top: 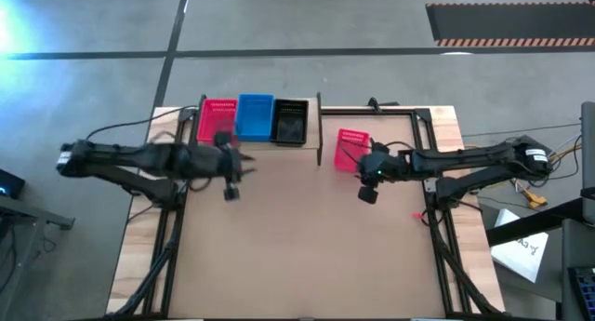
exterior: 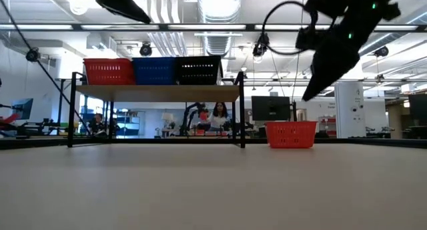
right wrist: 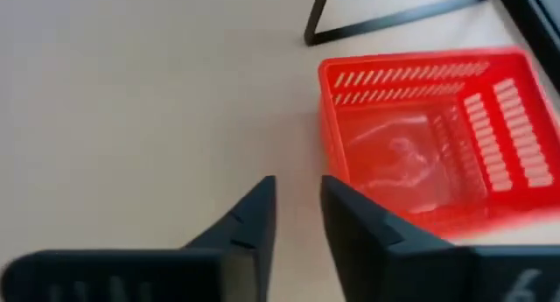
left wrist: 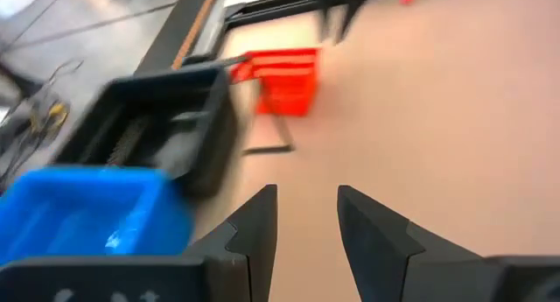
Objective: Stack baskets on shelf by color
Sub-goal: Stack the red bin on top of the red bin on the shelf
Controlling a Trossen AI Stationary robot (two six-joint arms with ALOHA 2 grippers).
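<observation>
Behind the table I see a wide workshop with ceiling lights, screens and a person seated far back; the tabletop (top: 307, 237) itself is pale wood, with the shelf (exterior: 157, 92) standing along its far edge; on the shelf sit three baskets side by side, touching: a red basket (top: 218, 119) at the left end, a blue basket (top: 255, 115) in the middle and a black basket (top: 291, 122) at the right end; from the low view each looks level on the plank; whether any of them is a stack of several I cannot tell.

A second red basket (top: 350, 149) rests upright on the tabletop just to the right of the shelf's end post; my right wrist view shows it empty, its slotted walls (right wrist: 420, 79) clear to see.

My right gripper (right wrist: 297, 216) hangs above the tabletop just beside that loose red basket, near its front corner; its fingers stand a narrow gap apart with nothing between them.

My left gripper (left wrist: 306, 223) sits just in front of the shelf, near the red and blue baskets; its fingers are parted by a small gap and grip nothing.
</observation>
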